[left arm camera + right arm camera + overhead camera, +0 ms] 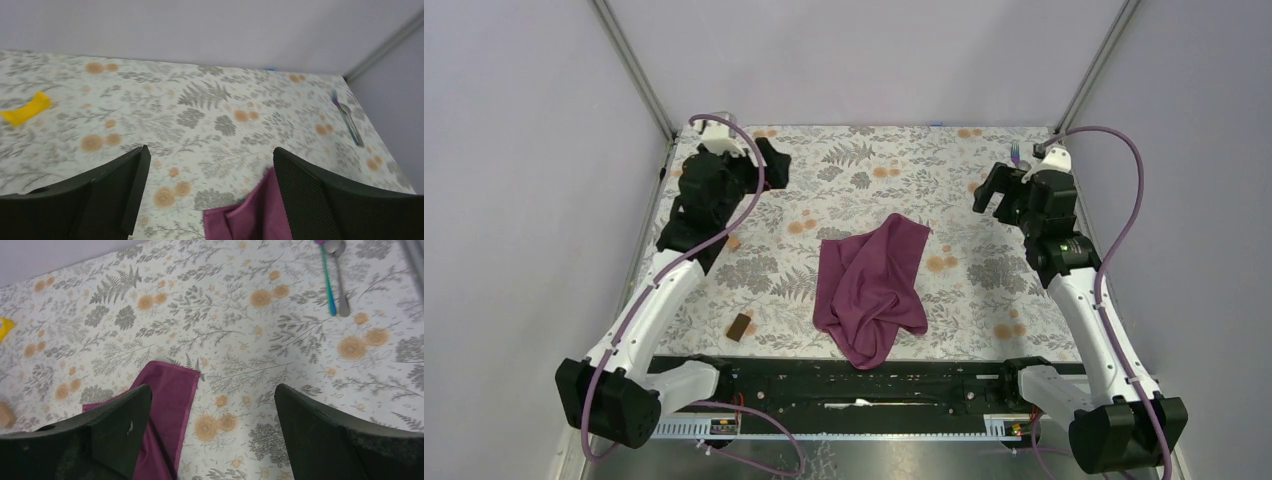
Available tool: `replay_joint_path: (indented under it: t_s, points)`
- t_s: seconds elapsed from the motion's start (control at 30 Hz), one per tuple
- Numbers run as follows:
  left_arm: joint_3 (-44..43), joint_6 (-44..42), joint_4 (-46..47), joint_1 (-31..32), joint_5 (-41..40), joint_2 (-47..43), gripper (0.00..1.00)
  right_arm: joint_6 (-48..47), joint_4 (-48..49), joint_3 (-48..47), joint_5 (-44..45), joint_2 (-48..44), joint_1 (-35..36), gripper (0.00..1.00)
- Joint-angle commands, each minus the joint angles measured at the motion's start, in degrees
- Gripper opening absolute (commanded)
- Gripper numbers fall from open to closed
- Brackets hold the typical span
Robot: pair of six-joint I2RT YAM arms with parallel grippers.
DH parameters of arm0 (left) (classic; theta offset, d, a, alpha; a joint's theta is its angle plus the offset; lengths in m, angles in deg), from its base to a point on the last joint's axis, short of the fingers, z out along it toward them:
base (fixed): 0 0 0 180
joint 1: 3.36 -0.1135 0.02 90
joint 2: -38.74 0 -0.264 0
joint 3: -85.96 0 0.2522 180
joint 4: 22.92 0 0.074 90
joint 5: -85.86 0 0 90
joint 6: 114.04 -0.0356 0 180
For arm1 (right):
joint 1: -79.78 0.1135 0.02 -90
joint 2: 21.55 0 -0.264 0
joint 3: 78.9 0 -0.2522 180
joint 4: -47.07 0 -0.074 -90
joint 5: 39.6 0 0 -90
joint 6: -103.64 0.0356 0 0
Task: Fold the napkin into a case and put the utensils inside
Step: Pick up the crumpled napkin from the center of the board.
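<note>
The plum-magenta napkin (874, 285) lies crumpled and partly folded over itself in the middle of the table. A corner of it shows in the left wrist view (250, 215) and in the right wrist view (167, 390). The fork and spoon (335, 277) lie side by side near the far right corner, and also show in the left wrist view (347, 117). My left gripper (769, 165) is open and empty above the far left of the table, its jaws wide apart (210, 152). My right gripper (992, 198) is open and empty, to the right of the napkin (212, 389).
A small brown block (739, 326) sits near the front left. A small yellow piece (26, 109) lies at the far left. The floral tablecloth (984, 270) covers the table. Grey walls and metal posts (639, 75) close in the back and sides.
</note>
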Motion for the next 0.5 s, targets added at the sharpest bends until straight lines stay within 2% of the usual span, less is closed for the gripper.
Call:
replay_joint_path:
  t_s: [0.0, 0.07, 0.27, 0.37, 0.47]
  points:
    - [-3.3, -3.3, 3.1, 5.4, 5.6, 2.2, 0.99, 4.2, 3.8, 2.1, -6.1, 2.2, 0.7, 1.00]
    - [-4.1, -4.0, 0.9, 8.1, 7.6, 3.9, 0.99, 5.4, 5.0, 2.7, -13.7, 4.9, 0.8, 1.00]
    - [-6.1, -5.0, -2.6, 16.0, 11.0, 9.2, 0.99, 12.4, 9.4, 4.4, -27.1, 13.7, 0.8, 1.00]
    - [-7.6, -3.8, -4.1, 16.8, 12.5, 11.8, 0.99, 16.3, 15.5, 6.8, -36.0, 18.6, 0.9, 1.00]
    - [-10.6, -2.5, -8.8, 16.8, 10.3, 15.8, 0.99, 21.6, 23.5, 9.1, -43.2, 25.5, 0.9, 1.00]
